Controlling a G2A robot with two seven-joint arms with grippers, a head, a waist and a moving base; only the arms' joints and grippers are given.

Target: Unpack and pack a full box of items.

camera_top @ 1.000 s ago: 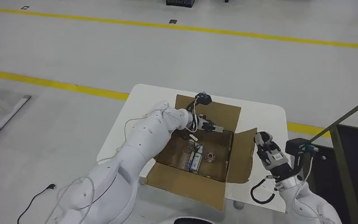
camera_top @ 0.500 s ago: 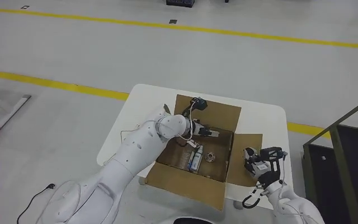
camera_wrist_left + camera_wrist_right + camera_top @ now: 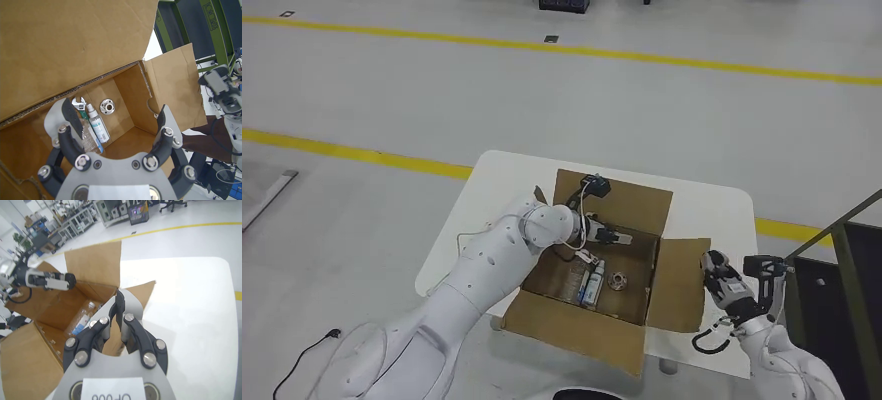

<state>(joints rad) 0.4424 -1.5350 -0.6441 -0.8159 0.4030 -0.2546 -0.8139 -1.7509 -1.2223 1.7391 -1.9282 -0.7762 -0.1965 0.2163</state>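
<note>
Hovering with the left pincer (image 3: 115, 111) spread wide and empty, just inside the mouth of the box (image 3: 122, 91). Below it on the box floor: water bottle (image 3: 88, 140), spray bottle (image 3: 97, 125) and wrench (image 3: 79, 108) side by side, long axes parallel, jaws set roughly across them; metal flange (image 3: 107, 107) just beside. Likely calls for a straight descent by this nearer arm. Right pincer (image 3: 118, 303) closed on nothing, outside by the side flap (image 3: 682, 285), over the bench (image 3: 712, 205).

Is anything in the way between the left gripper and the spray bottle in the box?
Nothing visible. The left gripper hangs open over the open box, with a clear drop to the spray bottle; a water bottle and wrench lie close beside it.
</note>
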